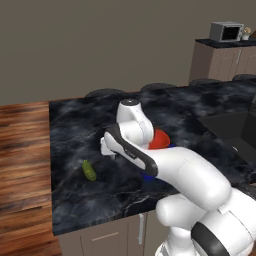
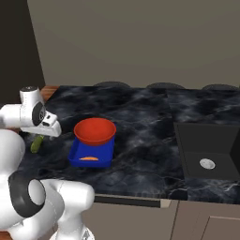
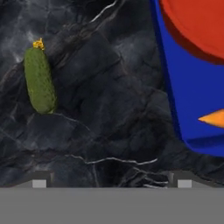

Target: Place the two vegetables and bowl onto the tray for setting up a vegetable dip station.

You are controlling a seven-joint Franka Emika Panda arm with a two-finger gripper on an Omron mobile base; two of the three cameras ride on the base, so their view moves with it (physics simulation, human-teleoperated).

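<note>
On the dark marble surface (image 2: 140,117), a small green pickle (image 3: 40,81) lies alone, well apart from the blue tray (image 2: 79,152). That tray already carries the red bowl (image 2: 95,131) and an orange carrot piece (image 2: 89,159). Above the gap between pickle and tray, the hand (image 3: 111,181) hovers with fingers spread wide, grasping nothing. Judging by its looks, the pickle is light, firm, rounded and likely to roll; across its middle seems the best hold. The arm hides most of the tray in the left base view, and the carrot is cut off in the hand view.

Glossy white rounded arm (image 1: 185,172) with black joint bands.
</note>
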